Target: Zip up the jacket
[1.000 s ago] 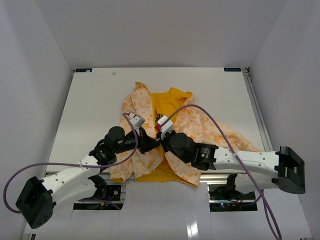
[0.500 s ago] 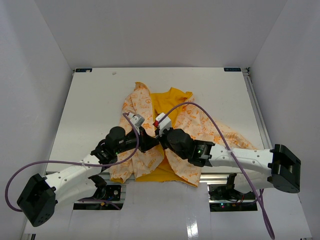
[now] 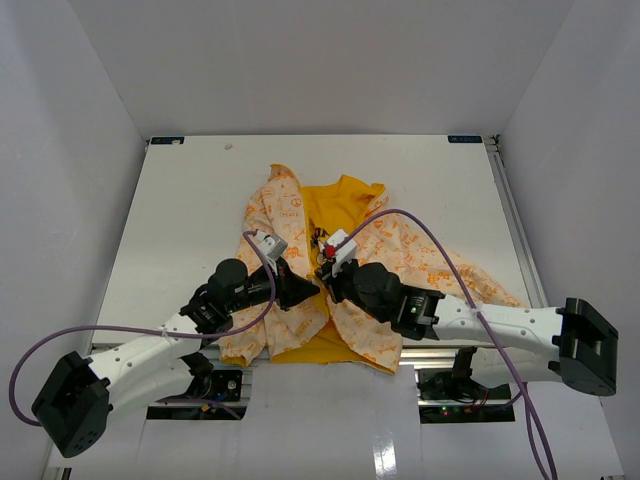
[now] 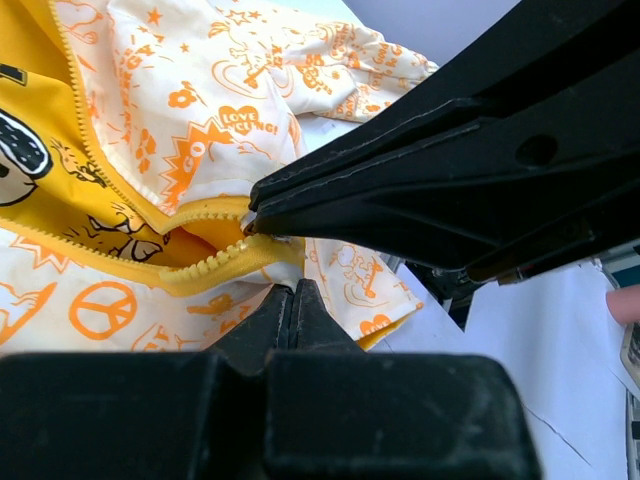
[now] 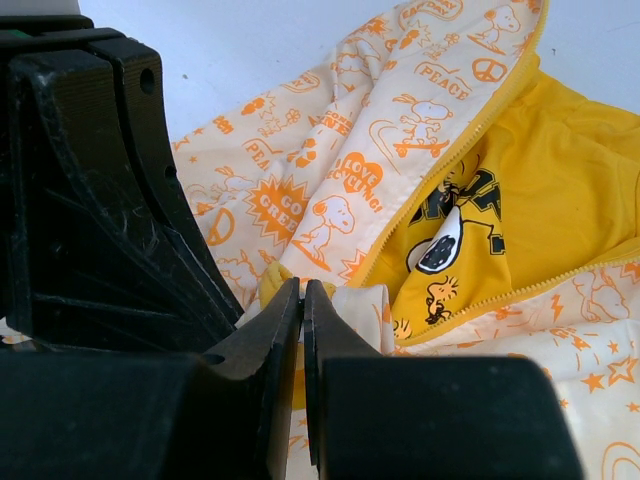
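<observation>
Left wrist view: the cream-white, orange-printed fabric jacket (image 4: pixel 180 130) lies open on the white table (image 3: pixel 180 200), its yellow zipper (image 4: pixel 215 262) running away from both arms, the right gripper (image 4: pixel 254 212) clenched on its near end and the left gripper (image 4: pixel 292 293) pressed shut just beside, hold unclear.

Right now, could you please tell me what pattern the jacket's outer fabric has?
Cream-white with orange cartoon prints; the jacket shows best in the right wrist view.

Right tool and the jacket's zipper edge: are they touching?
Touching. In the left wrist view the right tool pinches the yellow zipper edge of the jacket, no gap.
</observation>
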